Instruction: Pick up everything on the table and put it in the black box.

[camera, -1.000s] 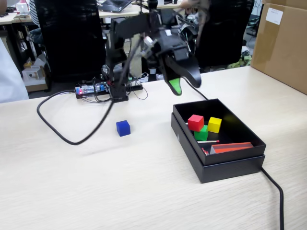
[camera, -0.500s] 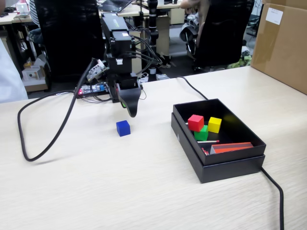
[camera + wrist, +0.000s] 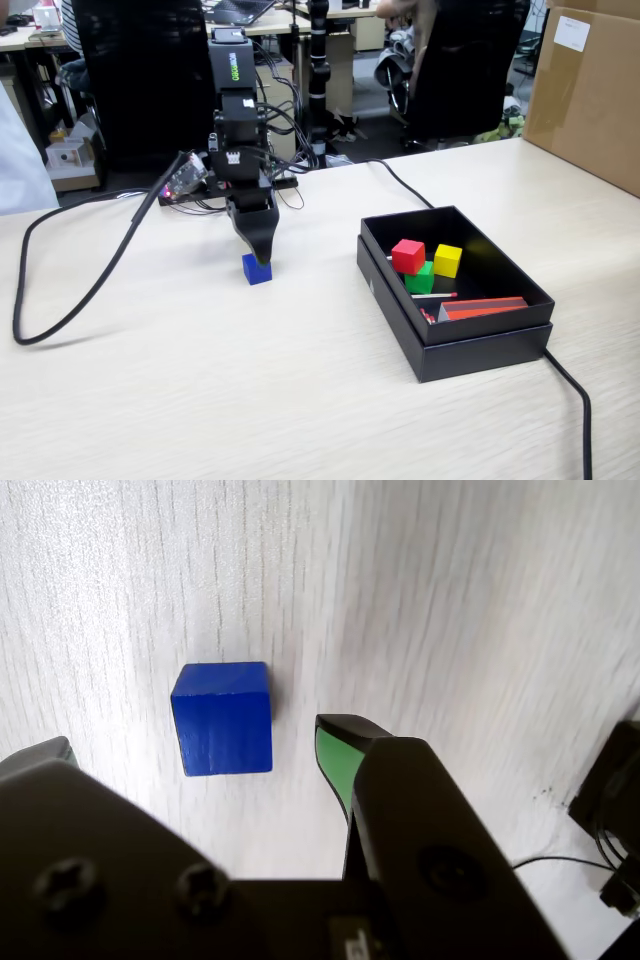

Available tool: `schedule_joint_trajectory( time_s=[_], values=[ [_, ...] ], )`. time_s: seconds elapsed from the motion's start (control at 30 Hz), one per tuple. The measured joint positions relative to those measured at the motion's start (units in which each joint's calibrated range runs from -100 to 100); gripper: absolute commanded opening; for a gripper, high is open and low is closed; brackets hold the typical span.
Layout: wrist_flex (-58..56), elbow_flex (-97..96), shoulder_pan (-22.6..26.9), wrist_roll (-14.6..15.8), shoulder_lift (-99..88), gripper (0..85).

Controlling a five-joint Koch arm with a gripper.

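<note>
A blue cube [image 3: 257,270] [image 3: 222,718] rests on the pale wood-grain table [image 3: 250,390]. My gripper [image 3: 259,253] [image 3: 195,735] hangs just above it, pointing down, open, with the cube between the two fingertips and touching neither. One green-padded fingertip [image 3: 335,750] stands right of the cube in the wrist view, the other at the left edge. The black box [image 3: 470,335] sits to the right in the fixed view. Inside it lie a red cube [image 3: 407,256], a yellow cube [image 3: 447,260] and a green cube [image 3: 421,279].
A thick black cable [image 3: 90,290] loops across the table's left side, and another [image 3: 575,400] runs off past the box. A red and black item [image 3: 480,308] also lies in the box. A brown carton [image 3: 590,90] stands at the far right.
The arm has swung from above the box leftward to the blue cube and lowered over it. The left cable loop has shifted further left.
</note>
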Motion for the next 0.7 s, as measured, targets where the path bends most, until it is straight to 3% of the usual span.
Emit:
schedule_joint_trajectory(
  time_s=[0.17,0.43,0.47,0.5,0.6,0.7],
  values=[
    [1.8,-0.3,0.0,-0.2,3.2,42.2],
    [3.6,-1.5,-0.1,-0.2,7.9,42.0],
    [3.6,-1.6,-0.1,-0.1,8.0,40.0],
    [3.6,-1.5,-0.1,-0.1,8.2,31.9],
    [3.8,-1.5,-0.2,-0.1,8.3,17.8],
    [5.1,-1.5,-0.4,-0.1,8.3,11.4]
  ],
)
